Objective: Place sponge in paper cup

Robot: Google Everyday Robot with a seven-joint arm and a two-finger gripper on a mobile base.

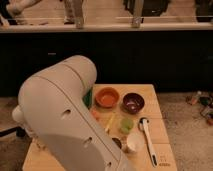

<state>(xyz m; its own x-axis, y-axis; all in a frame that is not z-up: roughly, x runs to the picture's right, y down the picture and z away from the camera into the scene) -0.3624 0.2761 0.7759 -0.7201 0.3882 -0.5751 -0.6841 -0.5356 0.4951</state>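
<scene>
At the 5 o'clock part of the wooden table, the paper cup stands upright. A dark shiny cup is just beside it at its 9 o'clock. A small green cup is near at its 12 o'clock. A long white tool lies at its 3 o'clock. An orange bowl and a dark bowl sit farther back. The big white arm hides the gripper down near 6 o'clock; its jaws are slightly apart. The sponge cannot be picked out.
</scene>
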